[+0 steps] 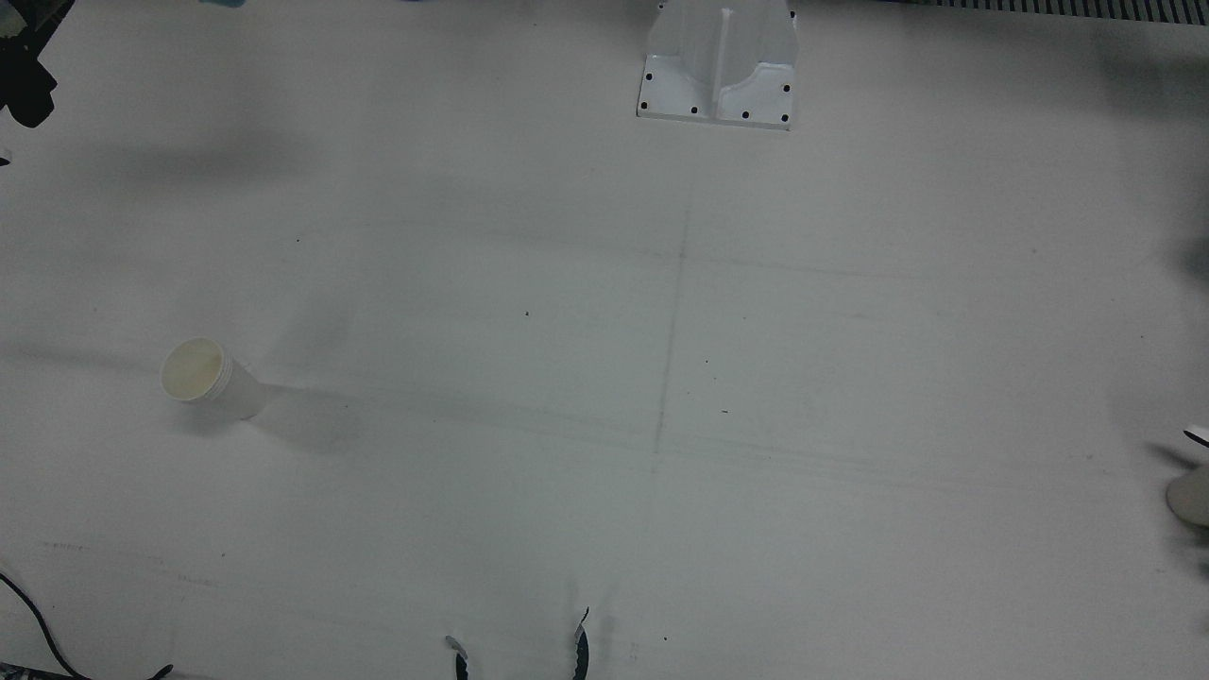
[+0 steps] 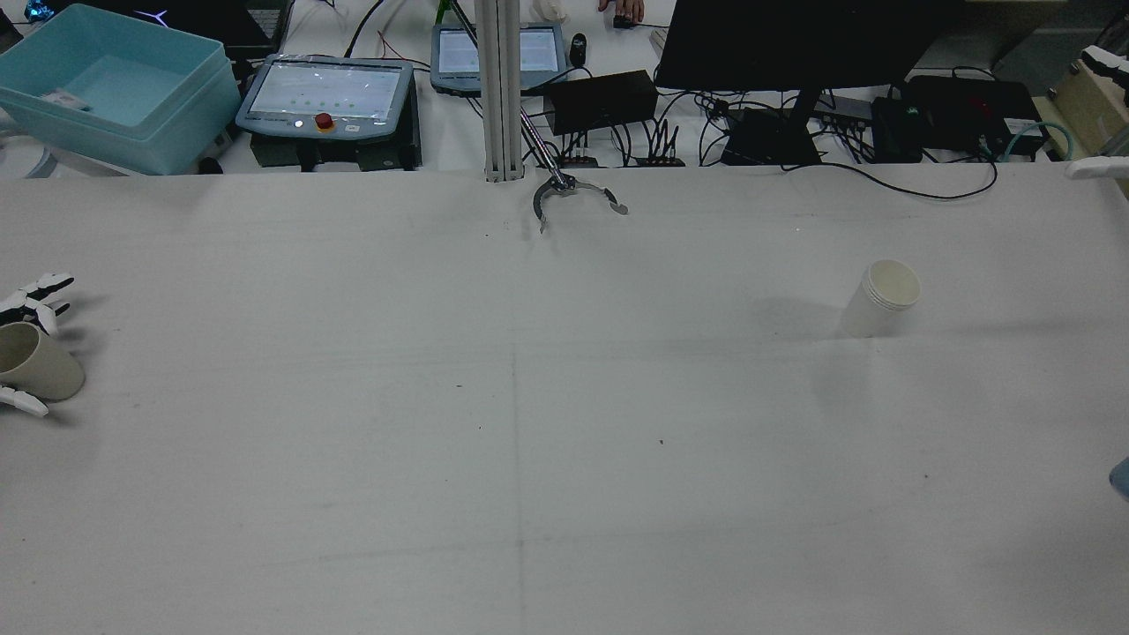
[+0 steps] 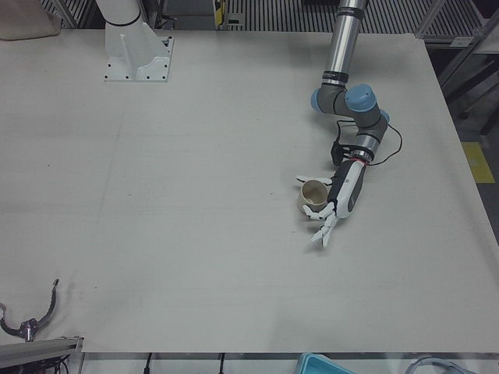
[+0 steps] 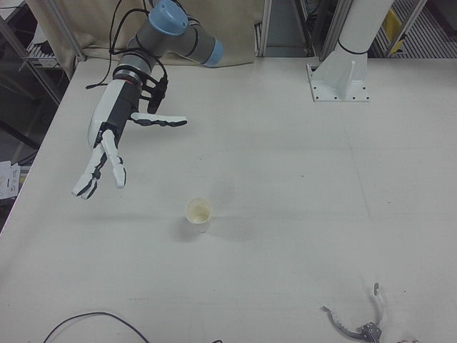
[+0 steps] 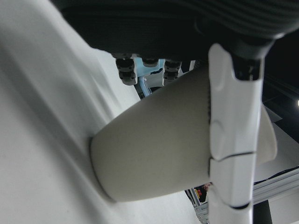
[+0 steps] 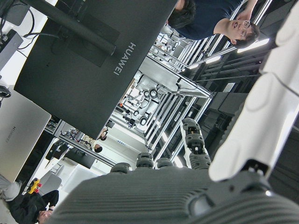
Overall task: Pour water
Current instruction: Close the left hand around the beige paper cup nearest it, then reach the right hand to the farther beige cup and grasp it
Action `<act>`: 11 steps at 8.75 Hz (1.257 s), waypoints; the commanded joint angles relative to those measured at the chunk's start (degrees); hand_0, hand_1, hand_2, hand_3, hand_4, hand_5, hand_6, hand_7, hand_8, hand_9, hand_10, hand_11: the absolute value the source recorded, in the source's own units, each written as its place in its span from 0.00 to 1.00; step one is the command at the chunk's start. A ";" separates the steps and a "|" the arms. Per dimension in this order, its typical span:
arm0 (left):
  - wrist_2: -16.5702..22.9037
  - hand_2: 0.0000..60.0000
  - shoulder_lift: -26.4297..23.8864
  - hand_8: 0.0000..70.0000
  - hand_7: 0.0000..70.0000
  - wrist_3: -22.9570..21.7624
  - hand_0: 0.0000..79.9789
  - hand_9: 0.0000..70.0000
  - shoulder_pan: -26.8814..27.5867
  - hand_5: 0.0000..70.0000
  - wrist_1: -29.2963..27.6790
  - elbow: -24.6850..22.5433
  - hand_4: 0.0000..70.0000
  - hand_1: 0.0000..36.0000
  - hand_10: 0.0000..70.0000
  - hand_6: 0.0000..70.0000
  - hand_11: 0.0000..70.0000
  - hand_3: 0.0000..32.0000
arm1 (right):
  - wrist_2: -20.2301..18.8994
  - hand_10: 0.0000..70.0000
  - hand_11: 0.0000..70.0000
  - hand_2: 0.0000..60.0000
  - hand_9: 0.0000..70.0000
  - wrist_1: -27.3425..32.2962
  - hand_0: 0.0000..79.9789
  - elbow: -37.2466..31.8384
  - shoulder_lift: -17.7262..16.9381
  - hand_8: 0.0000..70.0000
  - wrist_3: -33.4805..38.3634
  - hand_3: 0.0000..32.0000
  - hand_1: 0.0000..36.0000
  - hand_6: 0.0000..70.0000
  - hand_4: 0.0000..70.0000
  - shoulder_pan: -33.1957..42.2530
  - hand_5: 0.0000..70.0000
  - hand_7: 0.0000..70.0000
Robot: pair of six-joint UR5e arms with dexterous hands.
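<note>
Here my left hand (image 3: 337,204) is wrapped around a plain beige cup (image 3: 313,195), tilted with its base near the table (image 3: 195,156) at my far left edge. The white ribbed paper cup (image 4: 198,212) stands upright, well apart on my right. My right hand (image 4: 107,153) hangs empty, fingers spread.

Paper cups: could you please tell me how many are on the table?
2: one cup is in the left hand at the table's edge; the other cup stands alone before the right hand, which is open.
</note>
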 commanded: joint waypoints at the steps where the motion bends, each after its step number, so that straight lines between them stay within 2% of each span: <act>1: -0.17 1.00 0.09 0.00 0.31 -1.17 0.70 0.04 -0.02 1.00 1.28 -0.14 0.36 1.00 0.11 0.02 0.20 0.00 | 0.00 0.00 0.00 0.00 0.07 0.01 0.62 0.09 0.24 0.05 -0.01 0.00 0.19 0.00 0.14 -0.09 0.04 0.00; 2: -0.26 1.00 0.18 0.00 0.32 -3.00 0.67 0.04 -0.02 1.00 2.16 -0.31 0.35 1.00 0.11 0.03 0.20 0.00 | 0.00 0.00 0.00 0.00 0.07 0.01 0.62 0.17 0.33 0.05 -0.01 0.00 0.19 0.00 0.14 -0.09 0.04 0.00; 4: -2.45 1.00 0.70 0.00 0.31 -5.47 0.70 0.04 -0.11 1.00 4.09 -1.45 0.35 1.00 0.11 0.02 0.21 0.00 | 0.00 0.00 0.00 0.00 0.06 0.01 0.62 0.35 0.42 0.05 0.08 0.00 0.19 0.00 0.14 -0.09 0.05 0.00; 6: -2.55 1.00 1.40 0.01 0.32 -5.74 0.77 0.05 -0.37 1.00 4.18 -2.85 0.36 1.00 0.12 0.03 0.22 0.00 | 0.00 0.00 0.00 0.00 0.06 0.01 0.62 0.79 0.50 0.05 0.08 0.00 0.19 0.00 0.14 -0.09 0.05 0.00; 7: -2.55 1.00 2.89 0.01 0.32 -5.65 0.84 0.05 -0.46 1.00 5.40 -5.99 0.37 1.00 0.12 0.03 0.23 0.00 | 0.00 0.00 0.00 0.00 0.06 0.01 0.62 0.70 0.42 0.05 0.08 0.00 0.19 0.00 0.14 -0.35 0.05 0.00; 8: -2.46 1.00 5.08 0.01 0.32 -5.65 0.85 0.05 -0.37 1.00 6.98 -9.85 0.37 1.00 0.12 0.03 0.23 0.00 | 0.17 0.00 0.00 0.00 0.07 0.09 0.61 -0.17 0.33 0.06 -0.01 0.00 0.17 0.00 0.14 -1.83 0.04 0.00; 9: -2.29 1.00 6.49 0.01 0.33 -6.09 0.88 0.05 -0.46 1.00 8.22 -12.50 0.38 1.00 0.12 0.04 0.24 0.00 | 0.79 0.00 0.00 0.00 0.08 2.01 0.61 -3.66 0.50 0.06 -0.10 0.00 0.17 0.00 0.14 -3.93 0.03 0.00; 10: -2.20 1.00 6.94 0.01 0.33 -9.49 0.82 0.05 -0.46 1.00 11.88 -14.62 0.39 1.00 0.12 0.04 0.23 0.00 | 0.97 0.00 0.00 0.00 0.08 7.42 0.62 -9.70 1.55 0.06 -0.18 0.00 0.19 0.00 0.15 -6.30 0.05 0.00; 11: -2.11 1.00 6.94 0.01 0.33 -10.91 0.80 0.05 -0.46 1.00 13.31 -15.42 0.39 1.00 0.12 0.03 0.23 0.00 | 1.32 0.00 0.00 0.00 0.07 11.39 0.63 -19.59 6.34 0.06 0.34 0.00 0.21 0.00 0.16 -6.94 0.05 0.00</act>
